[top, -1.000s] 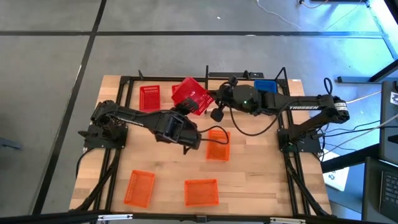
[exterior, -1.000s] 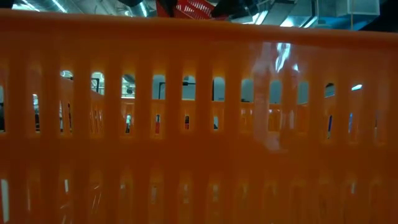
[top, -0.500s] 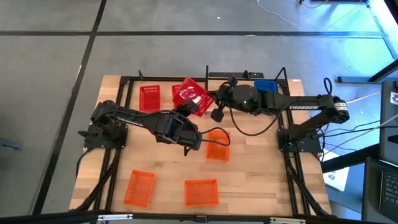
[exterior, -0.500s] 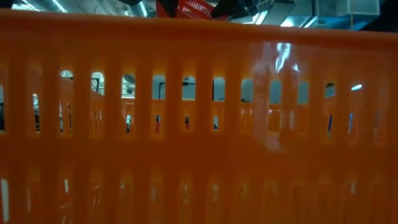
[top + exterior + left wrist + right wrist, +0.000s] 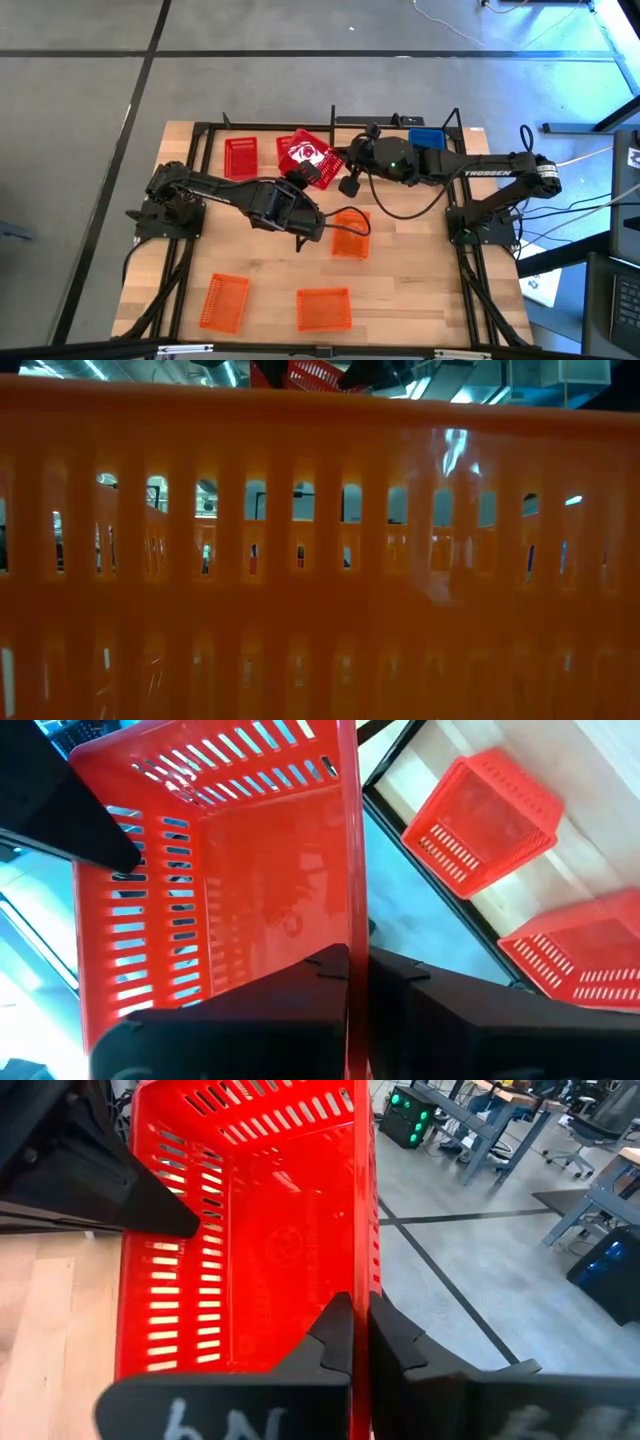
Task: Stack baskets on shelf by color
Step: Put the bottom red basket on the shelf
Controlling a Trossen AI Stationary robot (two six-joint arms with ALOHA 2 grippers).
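We see both hands pinching one red basket (image 5: 306, 158) over the shelf (image 5: 262, 128); left hand (image 5: 357, 970) and right hand (image 5: 360, 1330) clamp opposite walls.

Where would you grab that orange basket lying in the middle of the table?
By a thin side wall at the rim, coming from above. The orange basket sits upright, its open mouth up, so one finger can slip inside and one outside. Both tools, left and right, pinch the red basket that way.
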